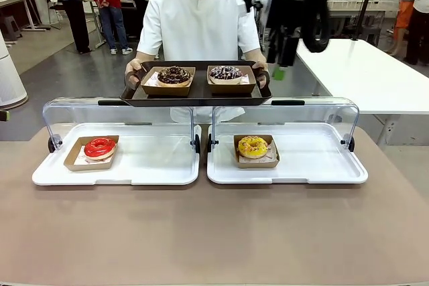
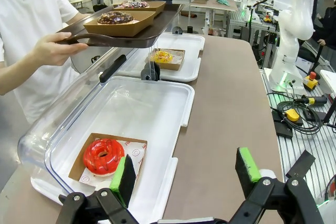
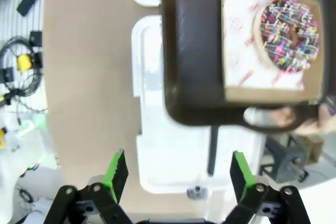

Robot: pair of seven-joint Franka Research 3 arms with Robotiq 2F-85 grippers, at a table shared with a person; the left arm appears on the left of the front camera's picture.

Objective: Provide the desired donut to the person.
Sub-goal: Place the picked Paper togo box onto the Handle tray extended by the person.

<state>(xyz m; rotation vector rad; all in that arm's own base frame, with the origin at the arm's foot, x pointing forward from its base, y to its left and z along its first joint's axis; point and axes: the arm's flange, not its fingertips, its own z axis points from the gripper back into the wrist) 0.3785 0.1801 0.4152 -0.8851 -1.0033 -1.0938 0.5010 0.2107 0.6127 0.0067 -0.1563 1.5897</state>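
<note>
Right gripper hangs high, fingers wide and empty, right beside the person's dark tray where the sprinkled chocolate donut already sits; left gripper, also wide, hovers by the red donut.

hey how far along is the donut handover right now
Looks mostly done: the person holds a dark tray carrying two chocolate donuts. In hand: nothing; the right gripper hangs open beside the tray, and the left gripper is open too. The red donut and yellow donut sit in their white trays.
</note>
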